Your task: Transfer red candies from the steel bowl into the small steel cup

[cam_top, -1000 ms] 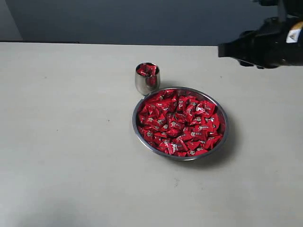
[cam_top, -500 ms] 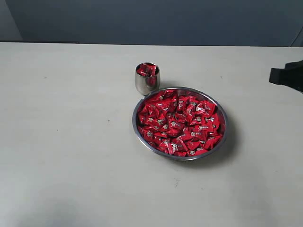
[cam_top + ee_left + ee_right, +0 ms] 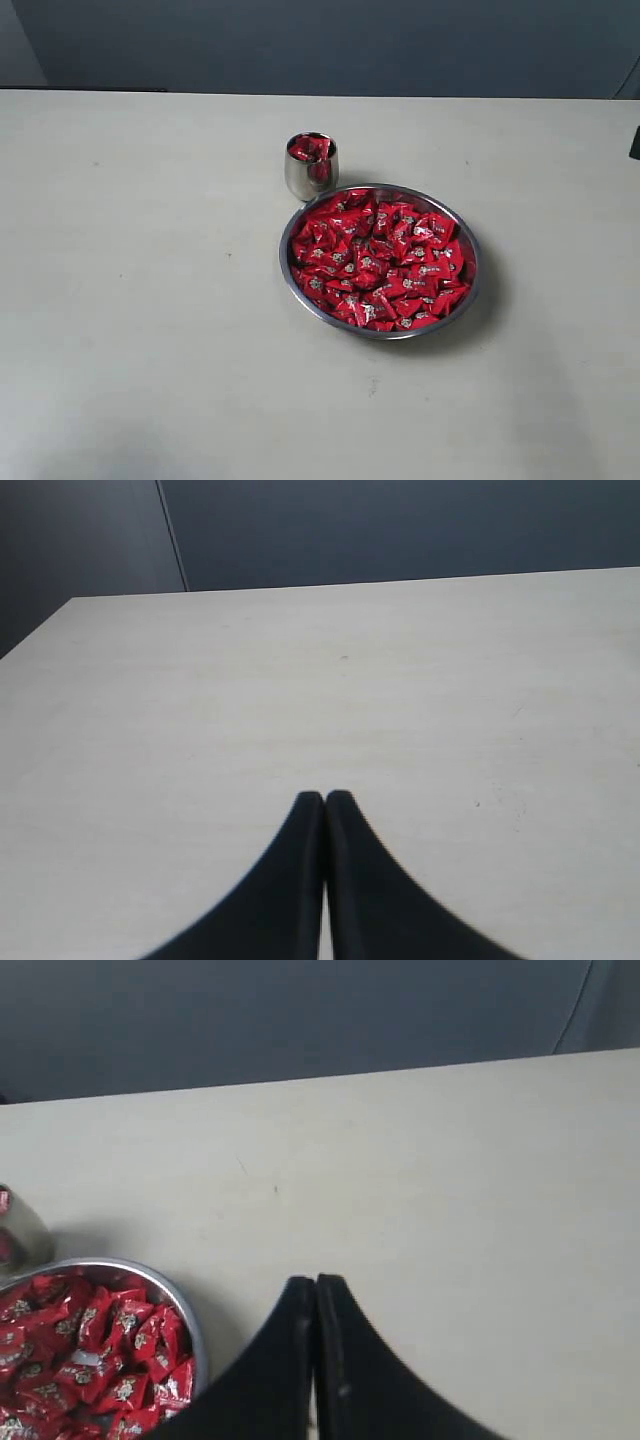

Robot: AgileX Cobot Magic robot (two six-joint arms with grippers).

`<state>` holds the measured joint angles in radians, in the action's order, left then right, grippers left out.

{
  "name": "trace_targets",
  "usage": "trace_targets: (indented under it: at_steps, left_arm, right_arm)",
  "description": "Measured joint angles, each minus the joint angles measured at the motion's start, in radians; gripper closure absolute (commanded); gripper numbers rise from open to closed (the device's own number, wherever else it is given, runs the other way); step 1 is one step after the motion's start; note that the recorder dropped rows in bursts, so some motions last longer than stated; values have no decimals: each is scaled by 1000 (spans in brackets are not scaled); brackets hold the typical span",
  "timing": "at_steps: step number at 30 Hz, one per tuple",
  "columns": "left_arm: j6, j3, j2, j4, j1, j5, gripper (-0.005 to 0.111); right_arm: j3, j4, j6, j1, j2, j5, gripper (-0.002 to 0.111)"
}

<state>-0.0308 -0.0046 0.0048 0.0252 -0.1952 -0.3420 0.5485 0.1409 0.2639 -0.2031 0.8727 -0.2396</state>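
right wrist view, operator: pincer status?
me: my right gripper (image 3: 315,1285): closed, empty. red candies (image 3: 380,258) fill the steel bowl (image 3: 385,336); small steel cup (image 3: 311,175) just beside its far-left rim.
operator: handling?
me: likely light, slippery; pinch one packet's middle.

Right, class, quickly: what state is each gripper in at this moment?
Left gripper: closed, holding nothing.
Right gripper: closed, holding nothing.
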Motion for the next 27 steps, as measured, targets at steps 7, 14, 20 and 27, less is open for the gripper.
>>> trace_targets:
  at_steps: [7, 14, 20, 27]
  left_arm:
    - [0, 0, 0, 0, 0, 0, 106]
    - [0, 0, 0, 0, 0, 0, 106]
    - [0, 0, 0, 0, 0, 0, 106]
    - [0, 0, 0, 0, 0, 0, 106]
  right_arm:
    - [0, -20, 2, 0, -66, -99, 109]
    - [0, -28, 2, 0, -114, -215, 109]
    - [0, -28, 2, 0, -114, -221, 109]
    - [0, 26, 2, 2, -163, -223, 109]
